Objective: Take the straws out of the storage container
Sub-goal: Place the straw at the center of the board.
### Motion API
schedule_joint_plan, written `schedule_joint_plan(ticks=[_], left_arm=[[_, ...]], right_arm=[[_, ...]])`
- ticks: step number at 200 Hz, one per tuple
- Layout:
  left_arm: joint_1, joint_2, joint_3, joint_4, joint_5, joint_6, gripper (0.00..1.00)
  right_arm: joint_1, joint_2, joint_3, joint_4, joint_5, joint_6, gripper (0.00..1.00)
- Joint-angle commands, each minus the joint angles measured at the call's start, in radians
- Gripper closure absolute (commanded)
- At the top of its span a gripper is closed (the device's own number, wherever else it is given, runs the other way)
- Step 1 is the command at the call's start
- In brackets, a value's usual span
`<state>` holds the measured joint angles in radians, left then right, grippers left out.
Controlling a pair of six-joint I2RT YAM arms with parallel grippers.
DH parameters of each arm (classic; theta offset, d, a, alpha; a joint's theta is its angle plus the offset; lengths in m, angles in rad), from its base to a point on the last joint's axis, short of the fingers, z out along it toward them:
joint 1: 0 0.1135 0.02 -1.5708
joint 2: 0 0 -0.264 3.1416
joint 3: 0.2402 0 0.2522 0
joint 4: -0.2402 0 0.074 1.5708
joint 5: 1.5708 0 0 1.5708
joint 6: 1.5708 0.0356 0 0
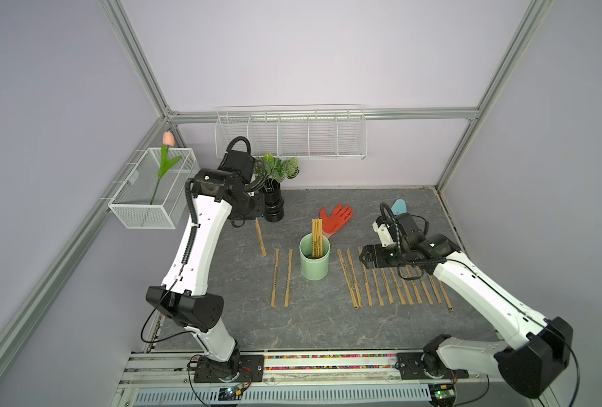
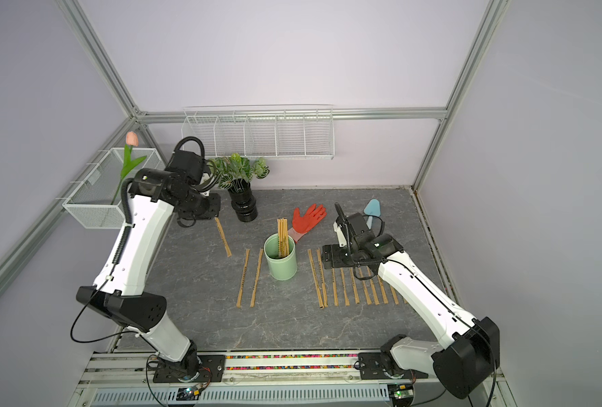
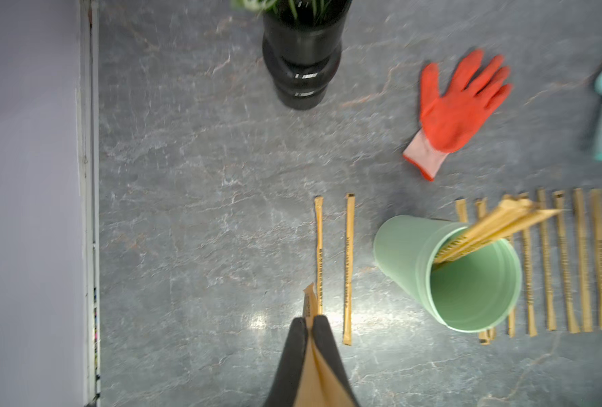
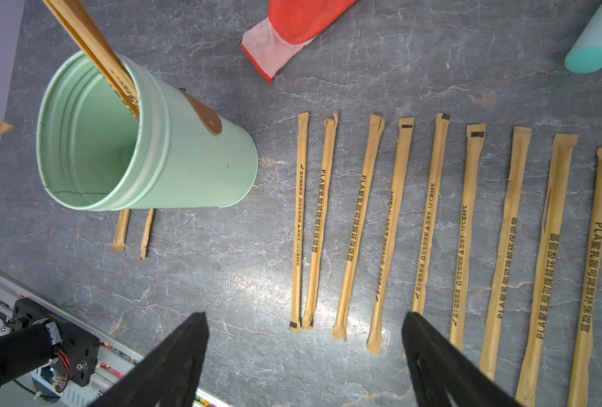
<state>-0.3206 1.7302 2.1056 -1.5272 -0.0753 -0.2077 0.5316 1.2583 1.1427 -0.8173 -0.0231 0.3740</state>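
Observation:
The storage container, a mint-green cup [image 1: 314, 262], stands mid-table with several straws [image 1: 316, 234] upright in it, also seen in the right wrist view as the cup [image 4: 172, 165] and straws [image 4: 91, 38]. My left gripper [image 3: 310, 320] is shut on one straw [image 1: 260, 236], which slants away from it left of the cup, near the black vase. Two straws [image 1: 282, 278] lie left of the cup. A row of several straws [image 4: 433, 218] lies right of it. My right gripper [image 4: 305, 327] hangs open above that row's near ends, holding nothing.
A black vase with a leafy plant [image 1: 274, 206] stands at the back left. A red glove [image 1: 336, 218] lies behind the cup, and a light-blue tool [image 1: 400, 207] behind the right arm. Wire baskets hang on the left wall [image 1: 151, 208] and the back wall [image 1: 292, 137].

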Motion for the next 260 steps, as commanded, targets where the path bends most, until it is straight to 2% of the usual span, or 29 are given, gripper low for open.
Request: schedule_joint_plan(ticks=[1, 67, 145, 260], left_arm=[[0.006, 0.057, -0.063, -0.078, -0.105, -0.004, 0.94], [0.008, 0.199, -0.151, -0.053, -0.058, 0.006, 0.94], [0.013, 0.3, -0.221, 0.008, 0.023, 0.019, 0.94], [0.021, 0.408, -0.226, 0.071, 0.04, 0.021, 0.94]], right_arm=[[-0.005, 0.017, 0.007, -0.034, 0.006, -0.008, 0.11], [-0.004, 0.039, -0.004, -0.04, 0.005, -0.01, 0.11], [-0.005, 0.062, -0.014, -0.019, -0.002, -0.012, 0.11], [-0.004, 0.117, -0.011, 0.004, -0.019, -0.017, 0.11]])
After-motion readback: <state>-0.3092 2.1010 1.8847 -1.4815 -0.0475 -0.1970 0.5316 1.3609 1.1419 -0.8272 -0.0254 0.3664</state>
